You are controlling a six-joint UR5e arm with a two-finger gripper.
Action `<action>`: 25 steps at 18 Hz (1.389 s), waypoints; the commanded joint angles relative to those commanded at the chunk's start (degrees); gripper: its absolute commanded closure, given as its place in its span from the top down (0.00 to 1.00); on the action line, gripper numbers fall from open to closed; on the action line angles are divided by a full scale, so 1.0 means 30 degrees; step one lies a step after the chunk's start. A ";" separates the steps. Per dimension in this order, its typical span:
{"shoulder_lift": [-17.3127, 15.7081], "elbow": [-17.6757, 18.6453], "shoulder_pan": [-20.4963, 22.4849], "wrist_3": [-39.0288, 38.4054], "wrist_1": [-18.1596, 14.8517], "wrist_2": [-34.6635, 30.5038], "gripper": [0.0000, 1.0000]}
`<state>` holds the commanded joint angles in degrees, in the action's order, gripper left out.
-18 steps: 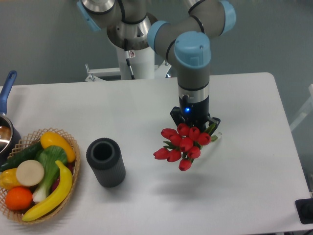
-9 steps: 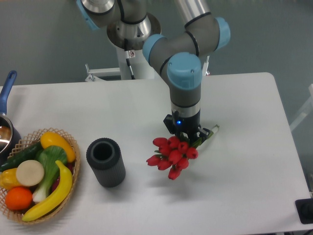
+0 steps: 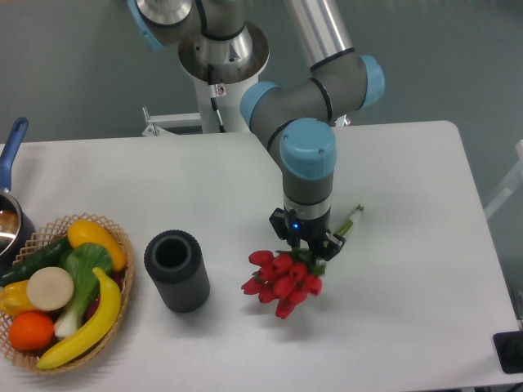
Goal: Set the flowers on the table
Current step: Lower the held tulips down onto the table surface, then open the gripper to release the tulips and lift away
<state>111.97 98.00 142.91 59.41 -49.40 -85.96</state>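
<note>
The flowers (image 3: 282,280) are a bunch of red tulips with green stems, their heads low over the white table (image 3: 409,294) just right of centre. The stem ends stick out to the upper right near the arm. My gripper (image 3: 306,245) points straight down and is shut on the stems of the flowers, just behind the red heads. The heads look very close to the tabletop; I cannot tell whether they touch it.
A dark grey cylindrical vase (image 3: 176,270) stands upright left of the flowers. A wicker basket (image 3: 122,245) with toy fruit and vegetables sits at the left edge, with a blue-handled pot (image 3: 10,196) behind it. A black object (image 3: 511,351) sits at the front right corner.
The gripper has moved down and slightly left with the flowers, bringing the red heads closer to the tabletop. The vase and basket have not moved.
</note>
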 joint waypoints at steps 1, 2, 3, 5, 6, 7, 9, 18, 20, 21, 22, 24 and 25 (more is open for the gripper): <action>-0.0029 -0.0030 0.0000 0.0000 0.0000 0.0002 0.75; -0.0058 -0.0031 0.0000 -0.0029 0.0000 0.0031 0.76; -0.0117 -0.0118 0.0000 -0.0058 0.0116 0.0089 0.76; -0.0234 -0.0119 0.0117 -0.0030 0.0381 0.0206 0.90; -0.0437 -0.0119 0.0146 -0.0029 0.0410 0.0323 1.00; -0.0874 -0.0119 0.0204 -0.0029 0.0381 0.0353 1.00; -0.1696 -0.0177 0.0438 -0.0029 0.0381 0.0470 1.00; -0.5299 -0.0119 0.2517 0.4707 -0.2748 0.0764 1.00; -0.6119 -0.0060 0.2957 0.6554 -0.3657 0.0618 1.00; -0.6500 -0.0060 0.3278 0.7288 -0.4126 0.0617 1.00; -0.6881 -0.0060 0.3513 0.7788 -0.4537 0.0617 1.00; -0.7439 -0.0060 0.4185 0.8551 -0.5415 0.0646 1.00; -0.7586 -0.0060 0.4450 0.8990 -0.5768 0.0704 1.00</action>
<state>89.21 97.82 156.26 86.38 -66.70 -83.85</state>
